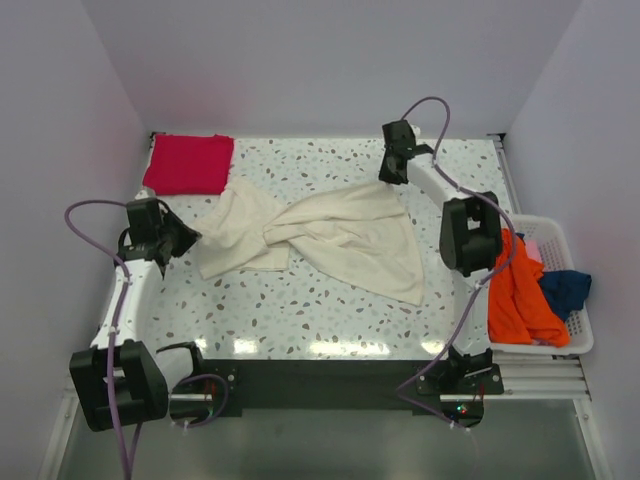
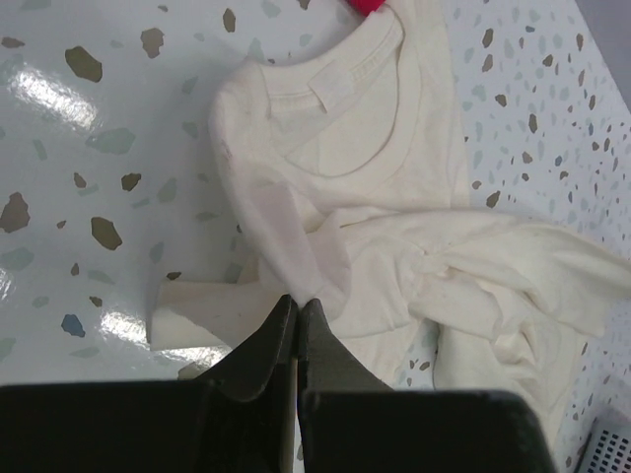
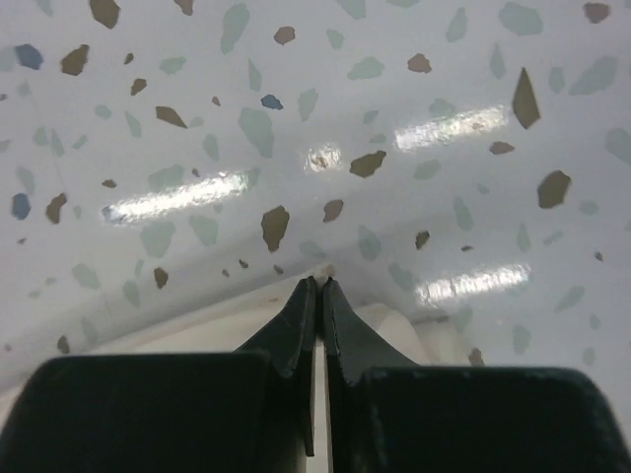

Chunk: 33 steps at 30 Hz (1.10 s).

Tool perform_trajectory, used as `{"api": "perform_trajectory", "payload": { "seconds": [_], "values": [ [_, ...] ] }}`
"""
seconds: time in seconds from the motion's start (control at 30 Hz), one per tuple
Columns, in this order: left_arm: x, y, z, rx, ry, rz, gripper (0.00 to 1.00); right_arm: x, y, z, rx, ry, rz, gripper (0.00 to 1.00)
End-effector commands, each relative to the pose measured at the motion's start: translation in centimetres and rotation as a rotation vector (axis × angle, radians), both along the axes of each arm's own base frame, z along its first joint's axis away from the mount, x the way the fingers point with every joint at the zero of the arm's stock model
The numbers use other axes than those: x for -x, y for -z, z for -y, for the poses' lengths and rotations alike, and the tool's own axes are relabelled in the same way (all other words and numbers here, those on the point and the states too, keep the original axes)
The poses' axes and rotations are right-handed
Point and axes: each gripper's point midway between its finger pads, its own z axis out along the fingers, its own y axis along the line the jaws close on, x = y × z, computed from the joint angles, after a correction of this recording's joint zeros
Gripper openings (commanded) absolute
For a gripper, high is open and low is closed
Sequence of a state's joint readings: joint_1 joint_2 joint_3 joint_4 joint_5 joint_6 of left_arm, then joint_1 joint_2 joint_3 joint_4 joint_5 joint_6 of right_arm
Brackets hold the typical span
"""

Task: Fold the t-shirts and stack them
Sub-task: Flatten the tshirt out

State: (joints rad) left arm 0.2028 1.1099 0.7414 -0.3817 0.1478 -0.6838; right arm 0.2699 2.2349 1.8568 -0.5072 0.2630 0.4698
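- Cream t-shirt [image 1: 330,235]: lying on the bench [image 1: 300,310] left of the basket [image 1: 560,232], twisted at mid-length, collar end farthest from the basket.
- Red t-shirt [image 1: 188,163]: folded, far left of the basket; orange t-shirt [image 1: 520,295] and blue t-shirt [image 1: 565,290] inside it.
- Left fingers [image 2: 266,345]: closed on a shoulder fold. Right fingers [image 3: 296,325]: closed on a thin hem corner, nearer the basket.
- Likely faults: corner slipping from so slight a pinch; twist tightening under a straight pull; collar dragging over the red t-shirt.
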Motion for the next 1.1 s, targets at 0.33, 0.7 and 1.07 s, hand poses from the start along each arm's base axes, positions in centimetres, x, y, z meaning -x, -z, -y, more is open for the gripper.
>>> {"api": "perform_trajectory", "payload": {
  "seconds": [0.33,0.7,1.07],
  "values": [
    [1.1,-15.3,-1.5,-0.131,-0.068,0.354,0.00,13.8,-21.2,8.3,-0.095,0.120,0.296,0.00],
    [7.3,-30.8,-0.3,-0.191,-0.082,0.670,0.00,27.3,-32.8,10.2,-0.151,0.089,0.553,0.00],
    [2.8,-33.5,0.4,-0.144,-0.018,0.775,0.00,24.1,-36.1,8.7,-0.211,0.048,0.628,0.00]
  ]
}}
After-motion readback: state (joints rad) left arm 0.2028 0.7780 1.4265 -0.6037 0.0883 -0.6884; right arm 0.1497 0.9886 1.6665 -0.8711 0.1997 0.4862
